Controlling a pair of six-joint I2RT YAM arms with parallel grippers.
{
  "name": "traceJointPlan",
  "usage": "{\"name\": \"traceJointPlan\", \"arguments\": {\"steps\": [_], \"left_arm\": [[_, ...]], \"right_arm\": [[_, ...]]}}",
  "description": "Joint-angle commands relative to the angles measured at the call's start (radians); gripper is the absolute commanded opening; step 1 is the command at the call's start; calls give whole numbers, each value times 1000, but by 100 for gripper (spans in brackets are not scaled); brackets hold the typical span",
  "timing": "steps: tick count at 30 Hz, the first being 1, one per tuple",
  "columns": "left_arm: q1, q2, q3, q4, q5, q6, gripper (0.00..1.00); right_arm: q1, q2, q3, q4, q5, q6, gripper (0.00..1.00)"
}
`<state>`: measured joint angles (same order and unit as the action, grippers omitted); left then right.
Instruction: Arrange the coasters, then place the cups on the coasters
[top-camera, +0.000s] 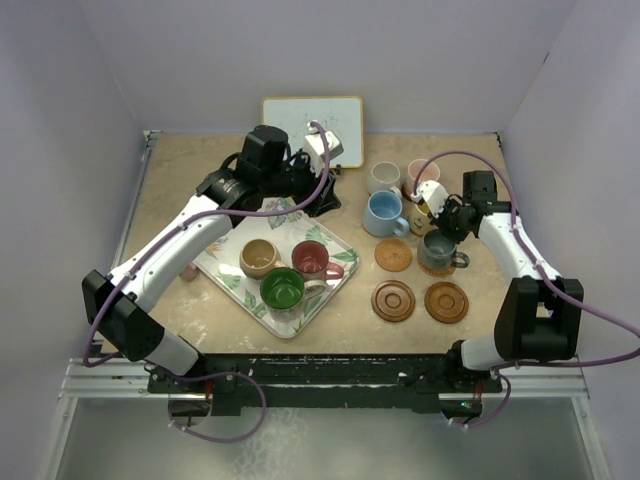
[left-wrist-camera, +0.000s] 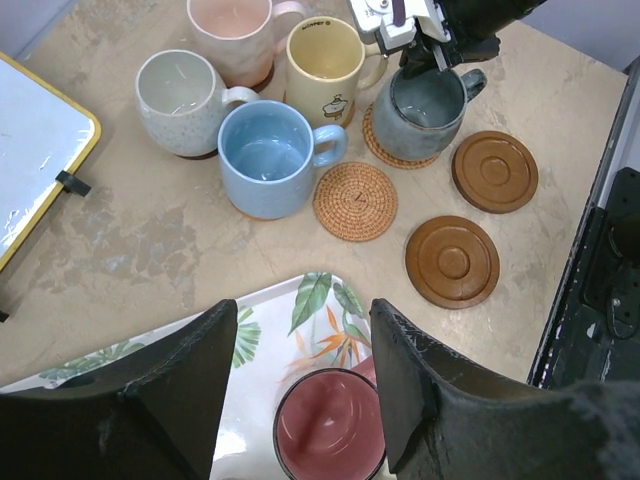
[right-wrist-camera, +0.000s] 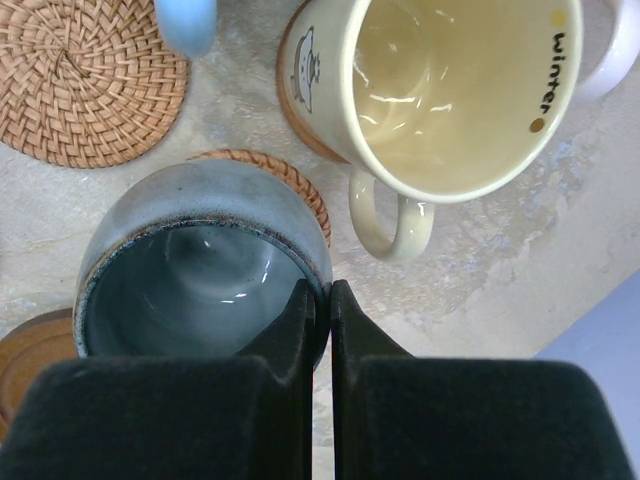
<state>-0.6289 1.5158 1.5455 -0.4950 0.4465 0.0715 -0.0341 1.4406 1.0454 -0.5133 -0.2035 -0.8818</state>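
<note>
My right gripper (right-wrist-camera: 318, 295) is shut on the rim of the dark grey-blue cup (right-wrist-camera: 200, 270), one finger inside and one outside. That cup (top-camera: 437, 250) stands on a woven coaster (right-wrist-camera: 275, 170). Beside it lie another woven coaster (top-camera: 393, 254) and two brown wooden coasters (top-camera: 393, 300) (top-camera: 446, 301). The yellow cup (right-wrist-camera: 450, 80), light blue cup (top-camera: 383, 212), off-white cup (top-camera: 383, 177) and pink cup (top-camera: 415, 172) cluster behind. My left gripper (left-wrist-camera: 303, 370) hangs open above the red cup (left-wrist-camera: 330, 425) on the tray. The tan cup (top-camera: 260, 257) and green cup (top-camera: 282, 288) share that tray.
The leaf-patterned tray (top-camera: 300, 318) lies left of centre under my left arm. A small whiteboard with a yellow frame (top-camera: 312, 120) leans at the back wall. The table's rail and the arm bases run along the near edge.
</note>
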Motion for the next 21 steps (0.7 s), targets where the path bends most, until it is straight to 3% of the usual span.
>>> {"name": "traceJointPlan", "arguments": {"steps": [1, 21], "left_arm": [[0, -28, 1, 41, 35, 4, 53], [0, -34, -5, 41, 46, 1, 55]], "right_arm": [[-11, -21, -7, 55, -39, -17, 0], [-35, -14, -90, 83, -19, -42, 2]]}}
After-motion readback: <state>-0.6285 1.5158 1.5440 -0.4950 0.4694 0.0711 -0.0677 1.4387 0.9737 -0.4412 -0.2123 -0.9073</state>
